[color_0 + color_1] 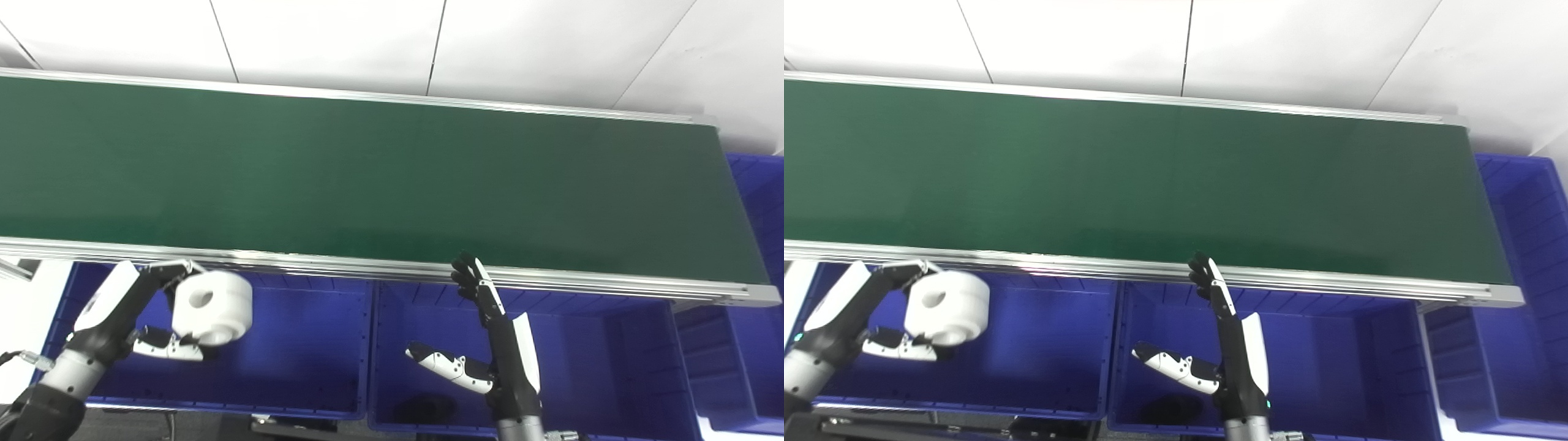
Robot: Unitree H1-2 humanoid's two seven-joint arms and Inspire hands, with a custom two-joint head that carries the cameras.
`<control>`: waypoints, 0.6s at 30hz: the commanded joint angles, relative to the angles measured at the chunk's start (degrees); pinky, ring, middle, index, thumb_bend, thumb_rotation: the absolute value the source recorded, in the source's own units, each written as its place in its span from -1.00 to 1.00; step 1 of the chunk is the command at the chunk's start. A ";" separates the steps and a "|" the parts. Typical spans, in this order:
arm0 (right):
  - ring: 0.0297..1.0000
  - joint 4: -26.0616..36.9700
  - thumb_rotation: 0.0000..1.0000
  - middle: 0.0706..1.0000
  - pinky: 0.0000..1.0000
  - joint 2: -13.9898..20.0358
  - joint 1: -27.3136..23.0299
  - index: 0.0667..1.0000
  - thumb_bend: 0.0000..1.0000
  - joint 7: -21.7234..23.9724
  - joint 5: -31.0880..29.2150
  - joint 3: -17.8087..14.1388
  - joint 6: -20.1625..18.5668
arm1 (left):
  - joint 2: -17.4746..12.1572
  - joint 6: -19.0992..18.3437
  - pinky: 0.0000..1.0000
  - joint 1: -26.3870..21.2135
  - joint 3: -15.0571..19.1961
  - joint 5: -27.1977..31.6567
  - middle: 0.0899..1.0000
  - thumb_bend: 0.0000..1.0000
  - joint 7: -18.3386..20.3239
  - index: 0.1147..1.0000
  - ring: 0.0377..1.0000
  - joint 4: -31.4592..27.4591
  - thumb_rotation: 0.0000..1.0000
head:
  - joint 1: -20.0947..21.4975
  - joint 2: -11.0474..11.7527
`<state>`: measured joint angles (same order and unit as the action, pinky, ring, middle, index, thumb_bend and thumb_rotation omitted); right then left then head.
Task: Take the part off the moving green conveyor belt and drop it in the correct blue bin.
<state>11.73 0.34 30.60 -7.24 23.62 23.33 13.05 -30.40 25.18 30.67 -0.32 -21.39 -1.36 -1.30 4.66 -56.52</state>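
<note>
My left hand is shut on a white cylindrical part with a hole in its top, holding it over the left blue bin, just below the belt's near rail. It also shows in the right eye view. The green conveyor belt carries nothing. My right hand is open and empty, fingers pointing up at the rail, thumb out to the left, over the middle blue bin.
The belt's aluminium near rail runs across above both hands. A third blue bin stands past the belt's right end. A white wall lies behind the belt.
</note>
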 commanded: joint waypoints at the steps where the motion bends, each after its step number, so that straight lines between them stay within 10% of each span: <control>1: 0.72 1.71 -0.10 0.77 0.68 -1.50 0.25 0.86 0.59 0.20 0.68 0.77 0.52 | -1.66 1.73 -0.39 0.83 -0.71 -1.46 -0.20 0.00 -3.22 -0.06 -0.29 0.56 -1.00 | -0.08 -0.01; 9: 0.72 1.51 -0.07 0.77 0.68 -1.55 0.26 0.86 0.60 0.35 0.71 0.65 0.11 | -0.10 1.56 -0.47 0.18 -2.18 -5.47 -0.10 0.00 -5.96 -0.13 -0.25 7.67 -1.00 | -1.03 0.54; 14: 0.72 1.40 -0.07 0.76 0.67 -1.51 0.24 0.86 0.59 0.48 0.55 0.67 0.13 | 0.76 -0.72 -0.02 -0.59 -2.62 -5.19 -0.10 -0.01 -4.10 -0.03 -0.21 9.45 -1.00 | -0.96 0.88; 16: 0.73 1.38 -0.07 0.77 0.68 -1.52 0.27 0.87 0.59 0.54 0.33 0.70 0.20 | 0.90 -2.63 0.27 -0.62 -2.51 -3.84 0.25 0.08 -2.02 0.44 0.33 8.83 -0.81 | -0.90 0.96; 18: 0.73 1.17 -0.09 0.77 0.69 -1.59 0.29 0.86 0.59 0.31 0.47 0.73 0.55 | 1.49 -4.24 0.56 -0.45 -1.89 -0.95 0.71 0.09 -0.14 0.69 0.68 7.97 -0.21 | -0.76 1.11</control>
<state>11.72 0.16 30.61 -7.21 23.72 23.18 12.90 -28.43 21.73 30.01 -3.33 -24.88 -2.23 8.58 3.95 -55.46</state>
